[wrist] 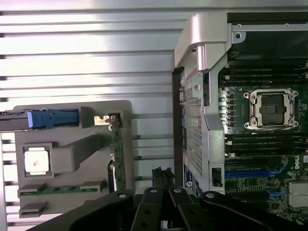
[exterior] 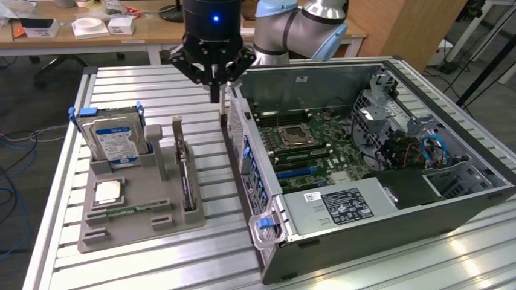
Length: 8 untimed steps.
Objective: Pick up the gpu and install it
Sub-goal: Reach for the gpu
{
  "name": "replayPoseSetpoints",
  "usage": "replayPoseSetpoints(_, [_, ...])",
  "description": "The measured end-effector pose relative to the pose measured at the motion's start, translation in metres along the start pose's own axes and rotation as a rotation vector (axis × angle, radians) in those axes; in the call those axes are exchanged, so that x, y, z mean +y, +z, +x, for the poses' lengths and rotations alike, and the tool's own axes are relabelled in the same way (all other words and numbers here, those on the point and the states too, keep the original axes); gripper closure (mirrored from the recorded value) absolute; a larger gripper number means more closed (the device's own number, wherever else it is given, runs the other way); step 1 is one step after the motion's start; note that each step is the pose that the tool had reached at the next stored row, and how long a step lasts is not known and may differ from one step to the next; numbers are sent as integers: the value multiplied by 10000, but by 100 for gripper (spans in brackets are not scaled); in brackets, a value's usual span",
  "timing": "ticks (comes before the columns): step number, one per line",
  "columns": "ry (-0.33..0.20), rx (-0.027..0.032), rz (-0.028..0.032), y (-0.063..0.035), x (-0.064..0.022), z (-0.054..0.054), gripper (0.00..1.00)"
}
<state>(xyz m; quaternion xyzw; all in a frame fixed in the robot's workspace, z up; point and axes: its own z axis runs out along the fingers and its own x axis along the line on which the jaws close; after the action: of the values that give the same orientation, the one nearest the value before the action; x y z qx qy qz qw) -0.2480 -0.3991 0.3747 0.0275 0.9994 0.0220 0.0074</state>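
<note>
**Plainly not yet picked up: the gpu stands in its tray and the gripper hangs empty above the table**

At the exterior view's left, a grey tray lies on the slatted metal table. It seems to be there to keep each part in a known spot and pose. A hard drive with a blue and white label stands upright in the tray's far slot. In front of it, a square chip lies flat in a shallow pocket. A narrow green memory stick rests in a groove just beside the chip.

The gpu stands on its long edge in a slot along the tray's side nearest the computer. Upright like this, its top edge is free, probably so that fingers coming from above can close on it. The wrist view shows the gpu as a thin green strip, with its metal bracket at the end nearest the hard drive.

Further to the right, the gripper points straight down over the gap between the tray and the computer, high above the table. Its fingers are pressed together and hold nothing. It is well apart from the gpu and touches no part.

At the exterior view's right, the computer case lies on its side with the cover off, presumably to allow access from above. The board faces up, with its socket bare. The blue slots carry no card, so by this showing the task has not begun.
</note>
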Motion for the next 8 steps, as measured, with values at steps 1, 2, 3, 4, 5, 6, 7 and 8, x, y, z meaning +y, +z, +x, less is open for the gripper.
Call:
replayPoseSetpoints(1, [-3,-1,0,1,-1,7,89])
replayPoseSetpoints(2, [-7,0,0,0,-1,14,89])
replayPoseSetpoints(3, [-9,1,0,0,-1,21,89])
replayPoseSetpoints(4, [-12,1,0,0,-2,27,89])
replayPoseSetpoints(5, [-15,1,0,0,-2,35,89])
replayPoseSetpoints(6, [-18,1,0,0,-2,42,89])
replayPoseSetpoints(7, [-21,1,0,1,-3,49,89])
replayPoseSetpoints(8, [-24,1,0,1,-3,55,89])
